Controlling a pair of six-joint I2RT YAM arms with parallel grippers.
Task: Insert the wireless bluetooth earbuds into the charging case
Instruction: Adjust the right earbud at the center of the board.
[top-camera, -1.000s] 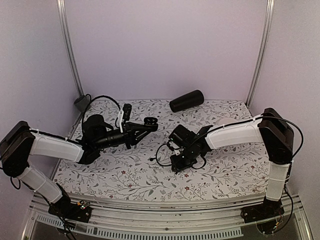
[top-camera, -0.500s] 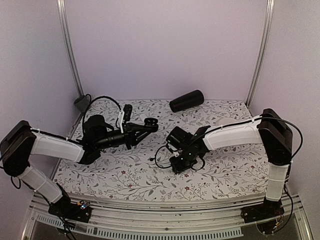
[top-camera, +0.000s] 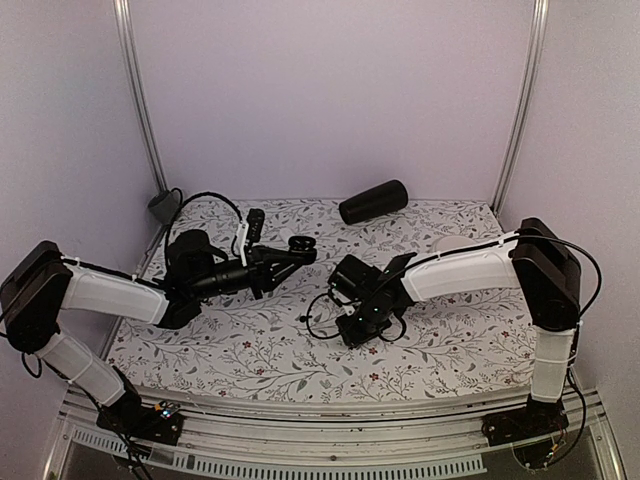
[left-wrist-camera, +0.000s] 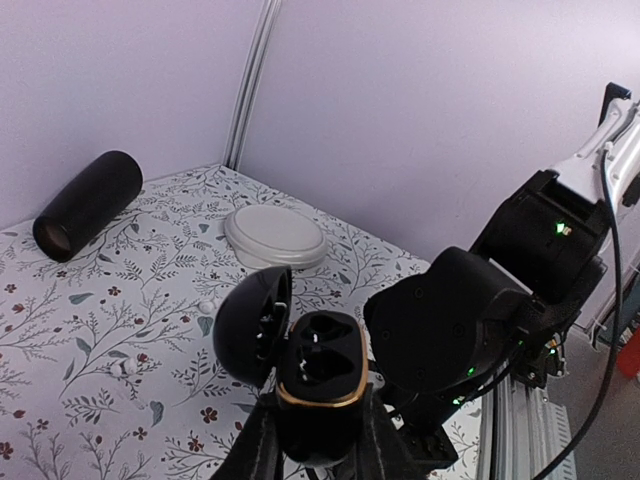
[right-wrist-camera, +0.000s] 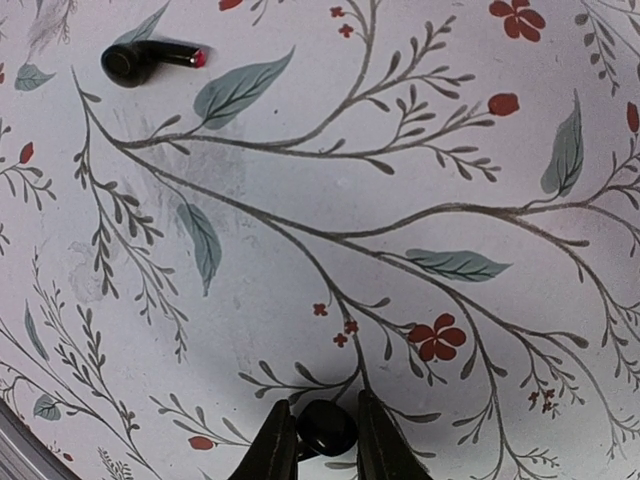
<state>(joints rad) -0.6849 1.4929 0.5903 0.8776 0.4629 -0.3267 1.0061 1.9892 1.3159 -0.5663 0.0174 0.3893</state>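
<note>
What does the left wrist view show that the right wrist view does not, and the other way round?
Only the left wrist view: the open charging case between the left fingers, a black cylinder, a white disc and the right arm. Only the right wrist view: one earbud between the right fingers, and a second earbud lying apart from it. Both: the floral cloth.

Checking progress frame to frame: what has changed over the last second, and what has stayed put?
The right arm shifted slightly left, and the right claw tightened on one earbud. Unchanged: the left claw holding the open charging case, the second earbud, the black cylinder.
</note>
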